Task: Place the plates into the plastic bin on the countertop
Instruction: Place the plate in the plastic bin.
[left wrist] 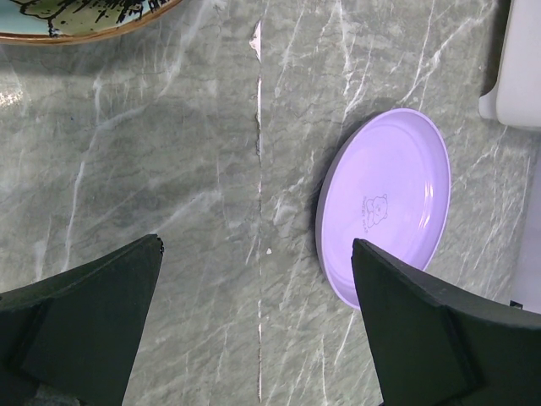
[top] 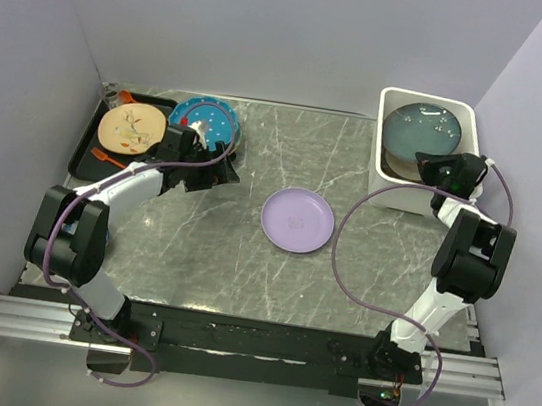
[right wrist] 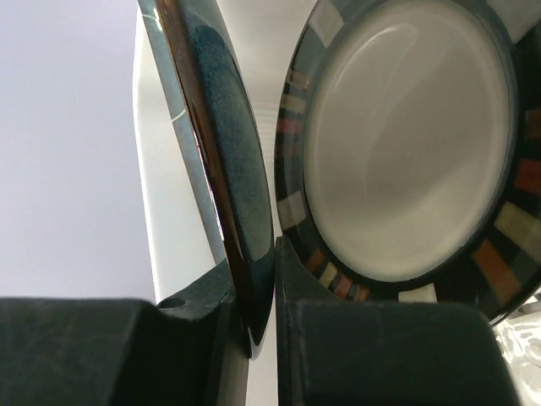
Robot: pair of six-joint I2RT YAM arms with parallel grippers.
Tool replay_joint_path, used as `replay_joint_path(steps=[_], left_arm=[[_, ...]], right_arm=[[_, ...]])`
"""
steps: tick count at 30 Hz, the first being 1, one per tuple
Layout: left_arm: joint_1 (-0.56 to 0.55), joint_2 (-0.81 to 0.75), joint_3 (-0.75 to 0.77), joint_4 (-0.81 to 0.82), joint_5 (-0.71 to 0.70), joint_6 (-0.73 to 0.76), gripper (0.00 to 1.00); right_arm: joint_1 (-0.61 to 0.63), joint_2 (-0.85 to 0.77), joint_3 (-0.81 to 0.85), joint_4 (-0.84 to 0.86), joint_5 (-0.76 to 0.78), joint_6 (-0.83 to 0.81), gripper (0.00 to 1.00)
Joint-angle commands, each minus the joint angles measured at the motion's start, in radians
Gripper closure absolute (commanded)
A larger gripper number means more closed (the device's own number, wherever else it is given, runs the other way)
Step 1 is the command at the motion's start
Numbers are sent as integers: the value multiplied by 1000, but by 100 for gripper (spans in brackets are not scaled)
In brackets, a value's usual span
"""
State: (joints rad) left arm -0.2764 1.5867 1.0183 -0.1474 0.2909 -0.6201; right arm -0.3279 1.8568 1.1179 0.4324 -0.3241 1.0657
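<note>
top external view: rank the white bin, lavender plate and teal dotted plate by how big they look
1. white bin, clearly the largest
2. lavender plate and teal dotted plate: these look about alike. The teal one is partly hidden, so I won't rank them.

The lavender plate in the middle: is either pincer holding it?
No, the lavender plate lies flat on the countertop, well apart from the left pincer and the right pincer.

Lavender plate [left wrist: 385, 203], marked with a small bear print, lay flat on the grey veined countertop [left wrist: 169, 169], right of centre. Left gripper [left wrist: 258, 254] fingers stood wide apart at the lower corners, holding nothing. White plastic bin [left wrist: 520, 76] corner was at upper right, orange-rimmed plate [left wrist: 76, 21] edge at upper left.
</note>
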Motion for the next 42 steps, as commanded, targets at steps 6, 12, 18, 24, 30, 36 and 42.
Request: replay_joint_path(steps=[6,12,18,24,30,36,42], left_arm=[[-1,2,6,23,13,23,1],[-1,10,-4,43,27,16,1],[-1,4,-12,49,28,14,1],[-1,6,-7,57,40,14,1],[-3,7,-15,71,53,14,1],[-1,-11,-30,72,53,19,1],[-1,-21,-37,75,57,19,1]], right_arm=[[-8,-27,95,23,-69,20,69],[-22,-33,131,-101,-79,20,67],[-36,4,229,-245,-104,-10,62],[-48,93,358,-426,-154,-56,59],[-51,177,464,-579,-179,-124,54],[-57,185,444,-609,-175,-154,50],[-62,220,490,-716,-178,-214,45]])
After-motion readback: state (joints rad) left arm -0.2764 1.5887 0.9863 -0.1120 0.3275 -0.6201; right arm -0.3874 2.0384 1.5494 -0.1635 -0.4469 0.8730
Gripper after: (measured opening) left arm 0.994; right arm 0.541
